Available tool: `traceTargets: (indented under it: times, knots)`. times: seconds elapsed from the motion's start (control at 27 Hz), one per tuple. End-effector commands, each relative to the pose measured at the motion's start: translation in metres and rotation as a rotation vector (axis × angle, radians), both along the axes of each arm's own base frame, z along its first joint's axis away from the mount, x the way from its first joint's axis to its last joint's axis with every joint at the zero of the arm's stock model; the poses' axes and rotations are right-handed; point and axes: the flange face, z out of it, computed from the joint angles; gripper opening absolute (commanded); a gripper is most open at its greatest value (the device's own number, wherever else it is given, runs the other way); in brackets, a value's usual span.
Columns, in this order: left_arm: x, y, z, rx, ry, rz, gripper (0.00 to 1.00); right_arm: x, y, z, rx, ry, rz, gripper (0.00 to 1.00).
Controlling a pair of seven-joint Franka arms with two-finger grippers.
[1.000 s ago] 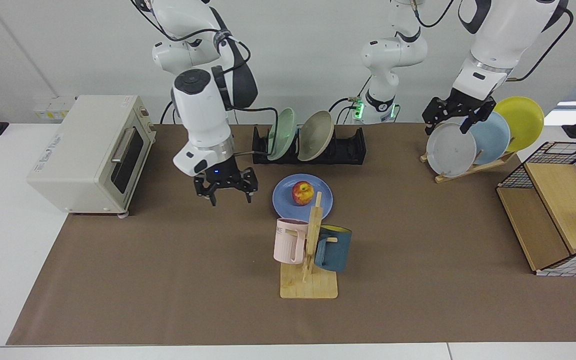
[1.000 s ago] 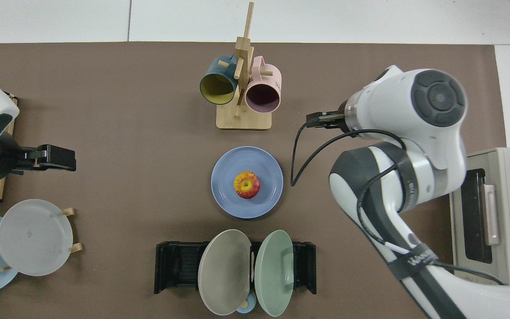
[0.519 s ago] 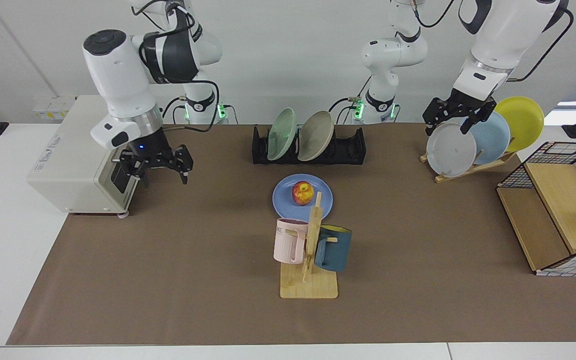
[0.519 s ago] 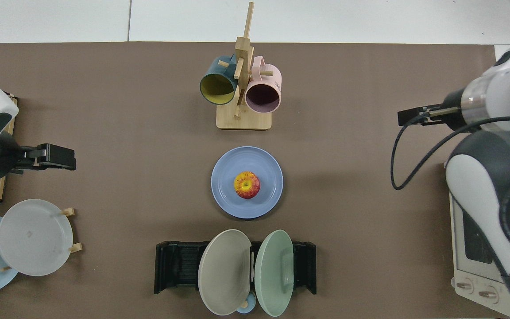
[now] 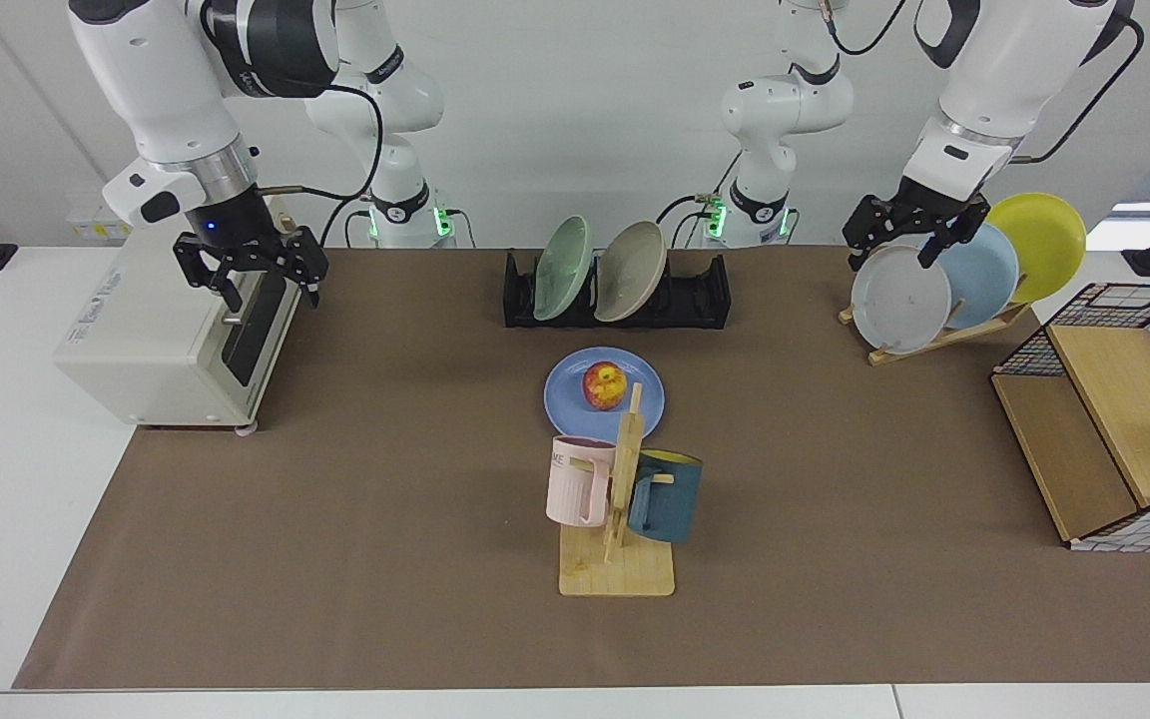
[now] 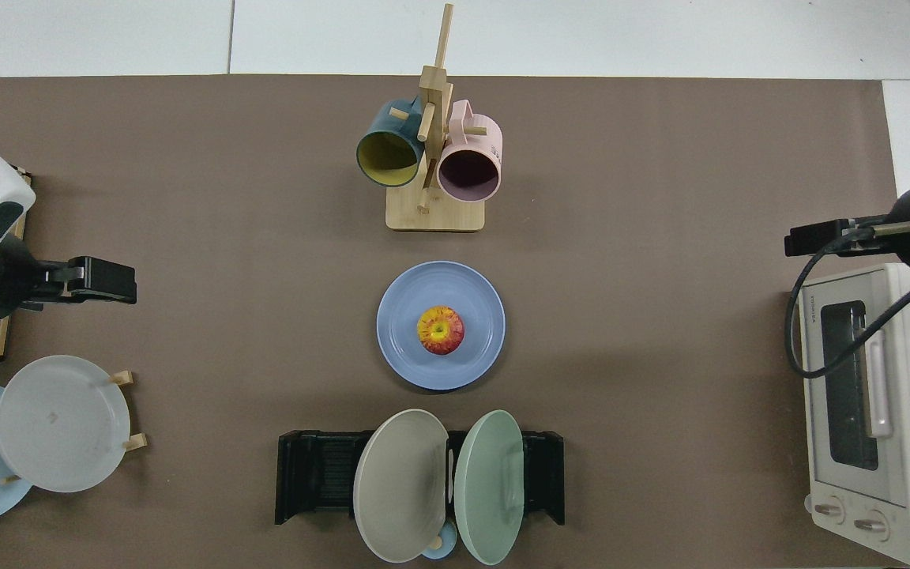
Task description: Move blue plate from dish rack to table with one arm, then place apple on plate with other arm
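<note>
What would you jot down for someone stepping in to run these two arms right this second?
Right tool: open, holding nothing, raised beside the toaster oven.
Left tool: open, holding nothing, hanging over the mat in front of the wooden plate stand; that arm waits.
Blue plate: flat on the brown mat of the table, between the dish rack and the mug tree.
Apple: resting at the plate's middle.
Done: plate out of the rack, apple on the plate.
Left: nothing of the job that I can see; at most, park the arms.
</note>
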Motion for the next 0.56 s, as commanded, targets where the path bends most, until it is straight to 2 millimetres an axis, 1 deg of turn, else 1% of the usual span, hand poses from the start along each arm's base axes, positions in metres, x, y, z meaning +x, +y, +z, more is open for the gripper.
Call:
traceTargets:
  times: [0.0, 0.11, 0.33, 0.52]
  knots:
    - [-0.0011, 0.0001, -0.0018, -0.002, -0.009, 0.007, 1.0, -0.0081, 0.0065, -0.0067, 0.008, 0.061, -0.026, 1.0]
    - [-0.0011, 0.0002, -0.0018, -0.002, -0.009, 0.007, 1.0, -0.0119, 0.0074, -0.003, 0.01, 0.061, -0.026, 1.0]
    - [-0.0014, 0.0009, -0.001, -0.002, -0.011, 0.008, 1.0, -0.0122, 0.0021, -0.0041, 0.013, 0.062, -0.089, 1.0]
    - [-0.0011, 0.001, -0.0025, -0.002, -0.008, 0.008, 1.0, -0.0128, 0.0024, -0.0047, -0.002, 0.063, -0.085, 1.0]
